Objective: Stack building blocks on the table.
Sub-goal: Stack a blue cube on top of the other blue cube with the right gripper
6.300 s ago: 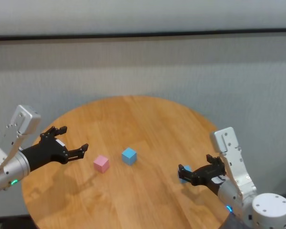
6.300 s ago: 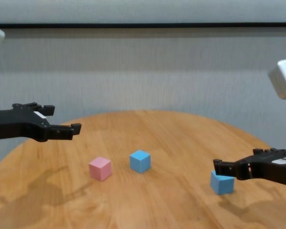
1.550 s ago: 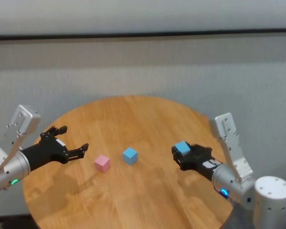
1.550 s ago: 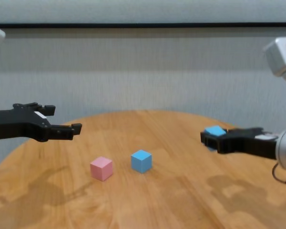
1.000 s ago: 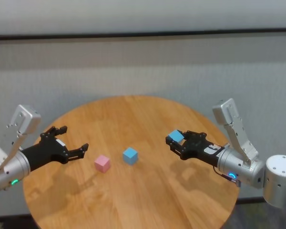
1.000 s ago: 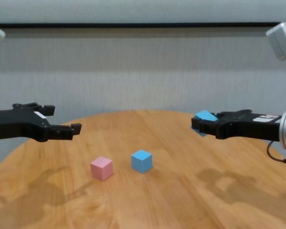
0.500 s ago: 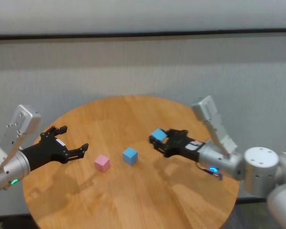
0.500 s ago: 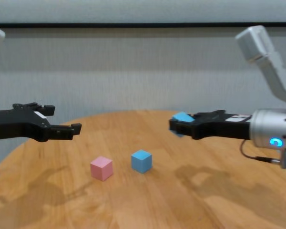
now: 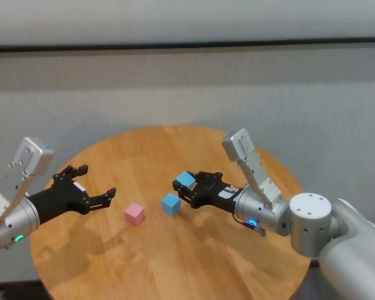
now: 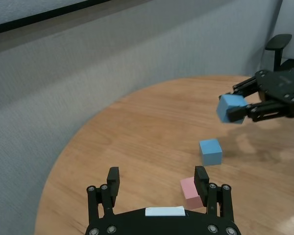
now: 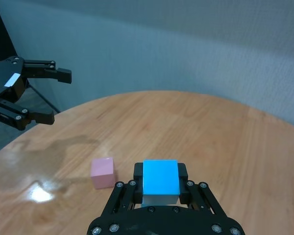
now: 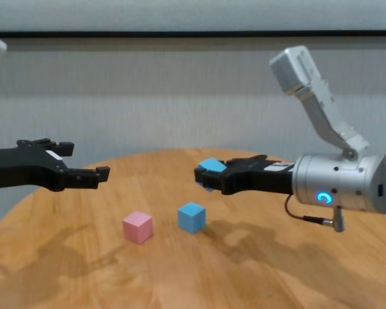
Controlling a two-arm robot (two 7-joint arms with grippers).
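right tool [image 9: 186,185] clamps a blue block [image 9: 186,179] above the table's blue block [image 9: 170,204]; pink block [image 9: 134,214] beside; left tool [image 9: 87,189] spread apart.

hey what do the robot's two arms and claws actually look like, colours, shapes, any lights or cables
Both arms have silver-grey rounded cylindrical casings ending in matte black claws. The left claw has slim black fingers and a small white label on its black base; a green light glows on its forearm. The right claw joins a thick silver wrist with a glowing blue ring light, a thin black cable looping beneath, and a boxy pale-grey link above.
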